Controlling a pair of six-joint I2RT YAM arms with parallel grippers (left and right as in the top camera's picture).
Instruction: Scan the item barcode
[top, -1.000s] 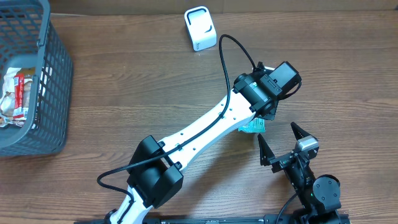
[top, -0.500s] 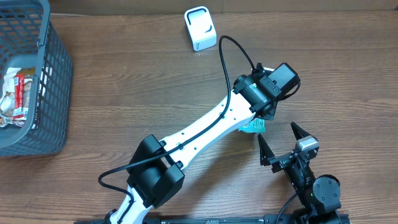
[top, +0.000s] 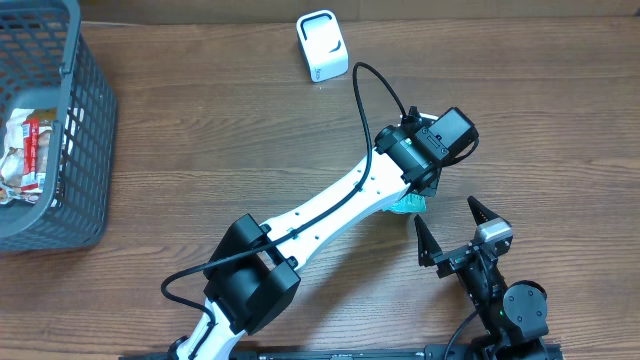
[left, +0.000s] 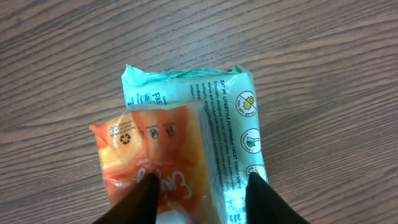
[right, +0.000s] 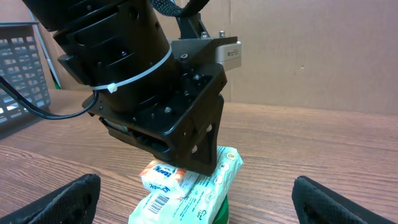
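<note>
— Where's the item?
— The crinkly orange packet (left: 155, 149) lies on a mint-green pack (left: 205, 87), at four o'clock on the wood table (top: 200, 120). The green one reads "LIFESTYLE FLUSHABLE", and there's a barcode (right: 162, 200) on its side.
— And the grippers?
— The left gripper (left: 200, 179) straddles the orange one; I can't tell whether it's pinching. The right gripper (top: 450, 228) gapes wide.

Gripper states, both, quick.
Left gripper: fingers straddle the orange pack stacked on the teal pack; grip cannot be told.
Right gripper: open, holding nothing.
</note>
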